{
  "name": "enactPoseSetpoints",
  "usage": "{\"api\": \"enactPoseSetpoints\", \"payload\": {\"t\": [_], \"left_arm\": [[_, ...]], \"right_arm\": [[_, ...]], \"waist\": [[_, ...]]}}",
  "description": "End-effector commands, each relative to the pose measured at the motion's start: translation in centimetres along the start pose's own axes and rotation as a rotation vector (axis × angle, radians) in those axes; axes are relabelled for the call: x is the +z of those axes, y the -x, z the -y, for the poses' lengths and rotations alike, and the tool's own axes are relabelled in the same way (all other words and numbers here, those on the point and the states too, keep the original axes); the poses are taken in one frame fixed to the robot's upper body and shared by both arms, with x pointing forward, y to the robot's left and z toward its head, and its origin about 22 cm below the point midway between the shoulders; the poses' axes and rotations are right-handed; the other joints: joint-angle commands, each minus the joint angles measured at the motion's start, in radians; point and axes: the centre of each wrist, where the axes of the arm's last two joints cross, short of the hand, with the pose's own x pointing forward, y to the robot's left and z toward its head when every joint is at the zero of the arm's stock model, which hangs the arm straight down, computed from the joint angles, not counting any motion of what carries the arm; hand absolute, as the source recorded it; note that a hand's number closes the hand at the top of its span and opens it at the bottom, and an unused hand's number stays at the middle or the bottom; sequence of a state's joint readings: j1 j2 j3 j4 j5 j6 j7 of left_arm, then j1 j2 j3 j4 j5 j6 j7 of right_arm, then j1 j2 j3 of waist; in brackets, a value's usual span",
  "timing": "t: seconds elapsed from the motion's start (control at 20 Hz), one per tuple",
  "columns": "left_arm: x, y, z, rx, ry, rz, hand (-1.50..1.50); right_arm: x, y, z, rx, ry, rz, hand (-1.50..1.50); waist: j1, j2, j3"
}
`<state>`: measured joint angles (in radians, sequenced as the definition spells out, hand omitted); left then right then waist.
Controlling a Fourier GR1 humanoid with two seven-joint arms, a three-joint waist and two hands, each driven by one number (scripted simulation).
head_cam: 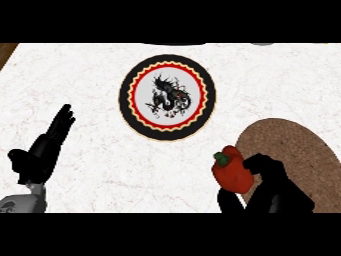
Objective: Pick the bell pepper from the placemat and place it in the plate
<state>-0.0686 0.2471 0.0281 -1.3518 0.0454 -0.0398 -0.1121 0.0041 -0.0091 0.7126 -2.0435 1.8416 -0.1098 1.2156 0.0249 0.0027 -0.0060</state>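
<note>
Black hands (44,150), grey left forearm (21,204), faint marking perhaps

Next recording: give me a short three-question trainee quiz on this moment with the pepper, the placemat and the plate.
1. True or false: the bell pepper already lies on the plate.
2. Which hand has its fingers curled round the pepper? A) left B) right C) neither
3. Fill in: the left hand rests open at the view's ____ side, fingers up.

Key
1. False. The pepper is at the left edge of the brown placemat, apart from the plate.
2. B
3. left
</note>
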Motion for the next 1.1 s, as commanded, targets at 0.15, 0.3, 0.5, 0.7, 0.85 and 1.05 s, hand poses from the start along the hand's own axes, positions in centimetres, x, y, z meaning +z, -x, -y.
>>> {"api": "enactPoseSetpoints", "payload": {"t": [0.15, 0.3, 0.5, 0.7, 0.85, 1.05], "left_arm": [[-0.9, -0.1, -0.1, 0.006, 0.019, 0.011, 0.0], [-0.7, -0.3, 1.2, -0.007, 0.045, 0.021, 0.0], [-1.5, -0.9, 1.7, 0.009, 0.058, 0.028, 0.0], [-1.8, -1.2, 1.6, -0.005, 0.08, 0.046, 0.0], [-1.6, -0.7, 2.9, 0.014, 0.073, 0.034, 0.0], [-2.4, -1.8, 1.4, -0.002, 0.075, 0.031, 0.0]], "right_arm": [[-2.7, -4.3, -0.7, -0.014, -0.04, -0.178, 1.5], [-4.7, -5.8, -2.1, -0.027, -0.046, -0.182, 1.5], [-7.4, -7.6, -4.4, -0.007, -0.076, -0.206, 1.5], [-9.9, -9.4, -6.2, -0.005, -0.095, -0.218, 1.5], [-11.8, -9.3, -5.8, -0.146, -0.017, -0.277, 1.5], [-13.8, -9.4, -7.1, -0.095, -0.029, -0.373, -1.5]], "waist": [[0.028, 0.012, 0.003], [0.048, 0.012, 0.004], [0.067, 0.018, 0.005], [0.085, 0.023, 0.006], [0.08, 0.024, 0.008], [0.081, 0.022, 0.007]]}}
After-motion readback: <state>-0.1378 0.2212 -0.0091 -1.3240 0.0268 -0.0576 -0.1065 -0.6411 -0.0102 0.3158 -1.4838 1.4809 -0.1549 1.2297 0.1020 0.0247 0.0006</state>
